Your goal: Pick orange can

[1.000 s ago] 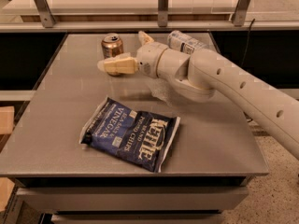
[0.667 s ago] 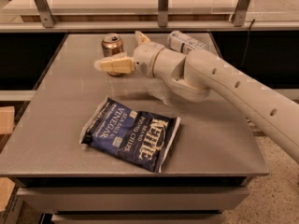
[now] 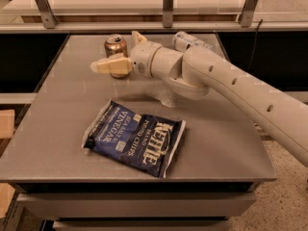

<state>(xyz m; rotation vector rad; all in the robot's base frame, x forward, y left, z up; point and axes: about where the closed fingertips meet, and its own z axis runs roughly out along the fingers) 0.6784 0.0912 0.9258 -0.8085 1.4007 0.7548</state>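
Note:
The orange can (image 3: pixel 115 45) stands upright at the back of the grey table (image 3: pixel 57 109), copper body with a silver top. My gripper (image 3: pixel 114 51) is at the can, open. One cream finger (image 3: pixel 109 65) reaches across the can's lower front. The other finger (image 3: pixel 137 36) points up just right of the can. Whether either finger touches the can I cannot tell. The white arm comes in from the right.
A clear plastic bottle (image 3: pixel 188 41) lies behind the arm at the back right. A blue Kettle chip bag (image 3: pixel 135 138) lies flat in the middle front of the table. A glass and metal railing (image 3: pixel 167 6) runs behind the table.
The gripper has moved left and toward the can; its near finger now crosses in front of the can's base. The can, bag and bottle have not moved.

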